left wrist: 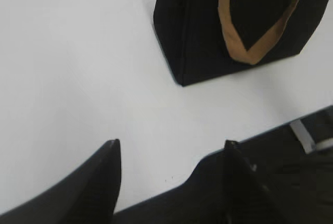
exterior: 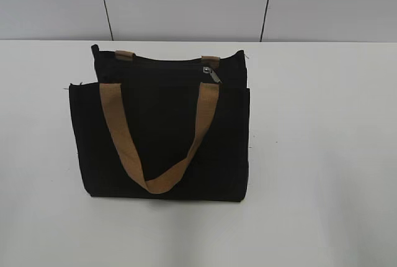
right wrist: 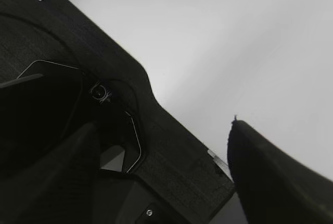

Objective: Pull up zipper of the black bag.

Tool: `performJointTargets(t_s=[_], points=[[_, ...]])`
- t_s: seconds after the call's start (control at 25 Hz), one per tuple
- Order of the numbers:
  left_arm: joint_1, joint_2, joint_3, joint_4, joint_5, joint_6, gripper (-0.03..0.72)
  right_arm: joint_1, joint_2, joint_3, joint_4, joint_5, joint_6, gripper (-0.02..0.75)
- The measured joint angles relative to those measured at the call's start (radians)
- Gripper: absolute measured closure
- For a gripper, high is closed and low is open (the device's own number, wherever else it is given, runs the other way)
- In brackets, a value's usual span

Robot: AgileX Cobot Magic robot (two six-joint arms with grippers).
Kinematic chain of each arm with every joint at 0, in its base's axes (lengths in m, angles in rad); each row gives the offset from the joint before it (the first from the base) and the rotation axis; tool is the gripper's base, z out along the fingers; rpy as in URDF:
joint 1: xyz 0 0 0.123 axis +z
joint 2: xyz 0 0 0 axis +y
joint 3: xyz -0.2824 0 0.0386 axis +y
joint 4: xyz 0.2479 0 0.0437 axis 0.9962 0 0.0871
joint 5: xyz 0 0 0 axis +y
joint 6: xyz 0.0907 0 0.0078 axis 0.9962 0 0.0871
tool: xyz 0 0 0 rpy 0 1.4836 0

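Zipper (exterior: pixel 213 74) sits atop black bag (exterior: pixel 161 136) (tan handle (exterior: pixel 162 143) draped below).

Only the grippers and part of the robot's dark body show. The left gripper (left wrist: pixel 169 182) has two matte black fingers (left wrist: pixel 93 193), wedge-shaped and tapering to blunt points, along the bottom of the frame. The right gripper (right wrist: pixel 164 174) has the same dark, smooth fingers (right wrist: pixel 270 177), one at lower left, one at lower right, with a faintly grainy surface. No cables or markings are visible on them.
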Motion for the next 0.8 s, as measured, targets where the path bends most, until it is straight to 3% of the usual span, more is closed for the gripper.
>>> performJointTargets(t_s=[0.28,0.48,0.8], points=[[0.0,-0.224,0.021,-0.017,0.007,0.001,0.23,0.0,-0.236,0.169,0.0,-0.001,0.01,0.16],[0.001,-0.229,0.122,-0.026,0.012,0.001,0.23,0.0,-0.299,0.21,-0.007,-0.062,0.011,0.16],[0.002,-0.229,0.141,-0.028,-0.045,0.02,0.232,0.0,-0.301,0.245,-0.008,-0.104,0.012,0.16]])
